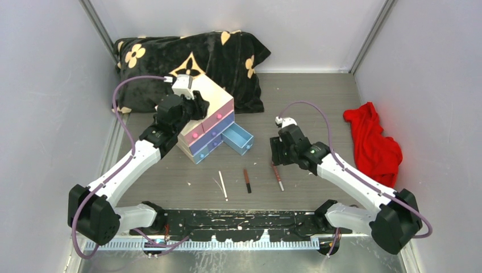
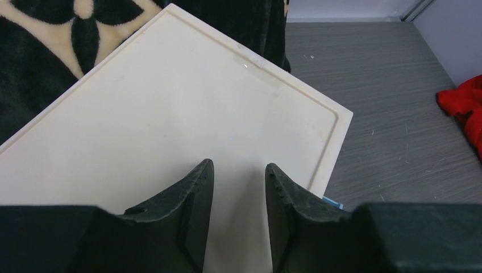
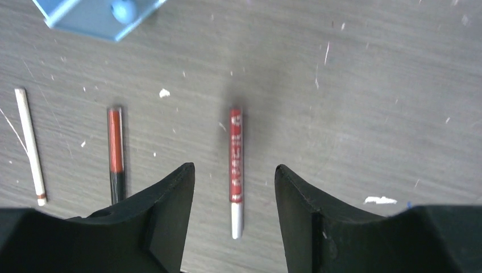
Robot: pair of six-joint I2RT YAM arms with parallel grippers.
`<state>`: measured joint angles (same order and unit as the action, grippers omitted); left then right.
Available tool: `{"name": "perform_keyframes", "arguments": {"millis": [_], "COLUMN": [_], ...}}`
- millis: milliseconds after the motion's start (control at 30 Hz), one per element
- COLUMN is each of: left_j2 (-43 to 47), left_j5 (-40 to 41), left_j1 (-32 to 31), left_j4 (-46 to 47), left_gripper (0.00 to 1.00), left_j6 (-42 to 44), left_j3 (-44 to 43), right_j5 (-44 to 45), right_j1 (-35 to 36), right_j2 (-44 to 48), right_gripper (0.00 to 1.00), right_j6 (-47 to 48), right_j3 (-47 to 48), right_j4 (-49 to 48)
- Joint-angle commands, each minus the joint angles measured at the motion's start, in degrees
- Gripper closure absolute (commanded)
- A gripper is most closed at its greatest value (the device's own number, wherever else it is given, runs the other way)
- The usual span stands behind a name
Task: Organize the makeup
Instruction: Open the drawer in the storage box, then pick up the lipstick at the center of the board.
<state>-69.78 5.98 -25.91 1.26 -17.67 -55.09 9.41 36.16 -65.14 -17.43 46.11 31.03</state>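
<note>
3 pencils lie apart on the table point(image 1: 318, 102), in front of the box point(image 2: 170, 114): a white one point(image 3: 29, 145), a red-black one point(image 3: 116, 153) and a red one point(image 3: 236, 142) with a silver end. The right gripper point(image 3: 234, 170) hangs over the red one, jaws wide with nothing in them, 1 finger on each side of the pencil, which runs lengthwise down the gap. The left gripper point(image 2: 239, 165) hovers above the box top, jaws partly apart, gripping nothing.

Likely next is a pinch on the red pencil and a carry to the blue drawer point(image 1: 237, 139), which stands pulled out of the box. The pencil is thin, round and flat on the table, so fingertips that stop short would close on air, and a lopsided squeeze could roll it away. A grip near the silver end would probably let it droop and catch the drawer wall. The red-black pencil lies well clear of the fingers and is unlikely to be knocked.
</note>
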Motion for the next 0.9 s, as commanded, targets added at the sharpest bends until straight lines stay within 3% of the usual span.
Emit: {"name": "perform_keyframes", "arguments": {"millis": [0,433,533,867], "left_j2": [-2.1,-2.2,-2.1,-1.6], "left_j5": [-0.1,-0.4,-0.6,-0.6], "left_j1": [0.2,0.1,0.1,0.1], "left_j4": [-11.8,-11.0,-11.1,-11.1], "left_gripper": [0.54,0.24,0.05,0.01], "left_j6": [0.2,0.2,0.1,0.0], "left_j3": [2.0,2.8,2.8,2.8], "right_j5": [-1.6,-3.9,-3.7,-1.2], "right_j1": [0.0,2.1,2.7,3.5], "right_j2": [4.8,2.7,2.6,-4.2], "right_gripper": [0.42,0.43,0.43,0.44], "right_j6": [-6.0,-15.2,-16.8,-16.9], "right_j3": [-3.8,-9.5,-11.4,-12.9], "right_j4": [4.4,2.4,0.6,-2.5]}}
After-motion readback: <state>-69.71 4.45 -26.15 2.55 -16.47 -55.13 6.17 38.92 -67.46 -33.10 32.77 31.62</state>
